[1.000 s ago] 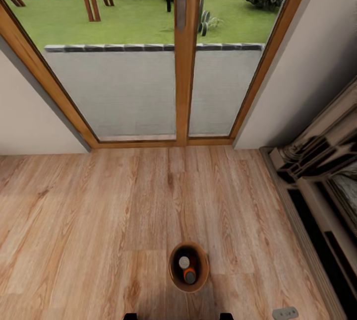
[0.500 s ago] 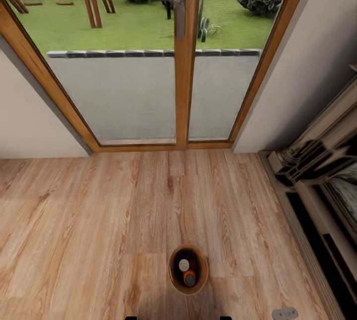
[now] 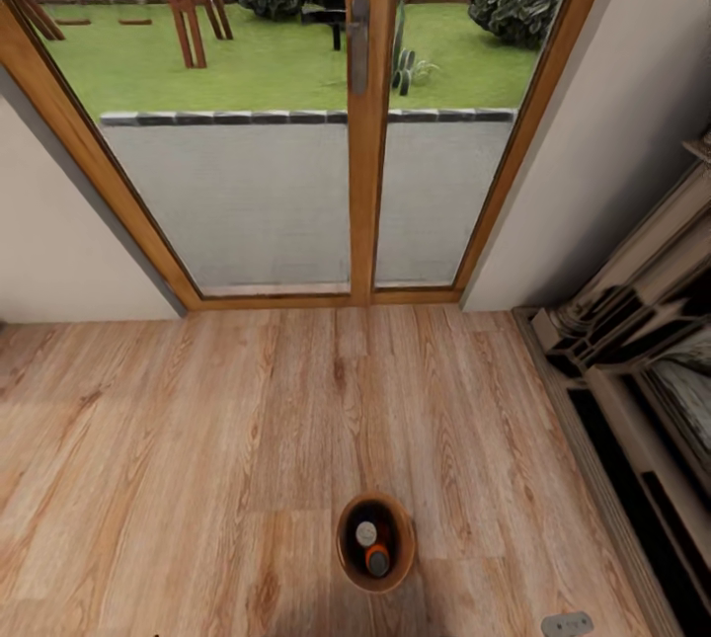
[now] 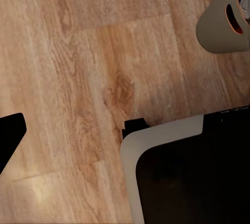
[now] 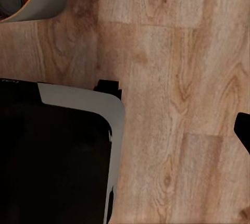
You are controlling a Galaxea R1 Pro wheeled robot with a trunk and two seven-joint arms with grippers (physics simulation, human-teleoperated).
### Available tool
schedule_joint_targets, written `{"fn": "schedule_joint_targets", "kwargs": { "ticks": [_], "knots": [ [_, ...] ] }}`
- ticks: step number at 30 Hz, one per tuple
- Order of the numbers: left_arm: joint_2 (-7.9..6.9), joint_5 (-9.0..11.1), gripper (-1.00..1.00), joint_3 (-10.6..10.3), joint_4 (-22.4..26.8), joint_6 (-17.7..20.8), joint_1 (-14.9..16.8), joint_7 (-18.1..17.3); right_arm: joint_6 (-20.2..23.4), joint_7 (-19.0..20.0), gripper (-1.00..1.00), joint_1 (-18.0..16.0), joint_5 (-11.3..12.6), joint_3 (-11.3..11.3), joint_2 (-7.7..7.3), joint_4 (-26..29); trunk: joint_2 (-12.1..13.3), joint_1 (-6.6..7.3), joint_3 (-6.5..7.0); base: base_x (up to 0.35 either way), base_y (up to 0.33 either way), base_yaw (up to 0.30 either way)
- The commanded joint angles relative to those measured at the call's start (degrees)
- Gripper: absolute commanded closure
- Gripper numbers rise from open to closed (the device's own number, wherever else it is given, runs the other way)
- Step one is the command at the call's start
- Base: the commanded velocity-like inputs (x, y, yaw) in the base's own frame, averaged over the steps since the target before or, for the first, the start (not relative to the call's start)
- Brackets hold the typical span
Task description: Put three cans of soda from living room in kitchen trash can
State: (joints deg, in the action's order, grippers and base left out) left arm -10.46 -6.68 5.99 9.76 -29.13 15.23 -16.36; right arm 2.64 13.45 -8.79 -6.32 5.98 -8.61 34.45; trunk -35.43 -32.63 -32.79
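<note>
Camera tilted up slightly, nothing else moved: bin on wood floor by glass doors holds cans; gripper states can't tell.

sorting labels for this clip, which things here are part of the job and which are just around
Job:
bin, upright on the floor
orange can inside it
second can inside it, silvery top, colour unclear

Just around:
glass doors
wood floor
fireplace surround
small grey plate on the floor
</note>
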Motion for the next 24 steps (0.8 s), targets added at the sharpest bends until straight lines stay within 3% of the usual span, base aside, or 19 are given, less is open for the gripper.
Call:
{"fn": "schedule_joint_targets", "kwargs": {
  "ticks": [1,24],
  "knots": [
    [0.00,0.02,-1.00,0.00,0.00,-0.12,-0.02,0.00,0.00,0.00,-1.00,0.00,0.02,0.00,0.00,0.00,0.42,0.22,0.28,0.000,0.000,0.000],
    [0.00,0.09,-1.00,-0.01,0.00,-0.48,-0.11,-0.03,-0.18,0.00,-1.00,0.00,0.05,0.00,0.09,0.09,9.64,5.27,6.54,0.000,0.000,0.000]
  ]
}}
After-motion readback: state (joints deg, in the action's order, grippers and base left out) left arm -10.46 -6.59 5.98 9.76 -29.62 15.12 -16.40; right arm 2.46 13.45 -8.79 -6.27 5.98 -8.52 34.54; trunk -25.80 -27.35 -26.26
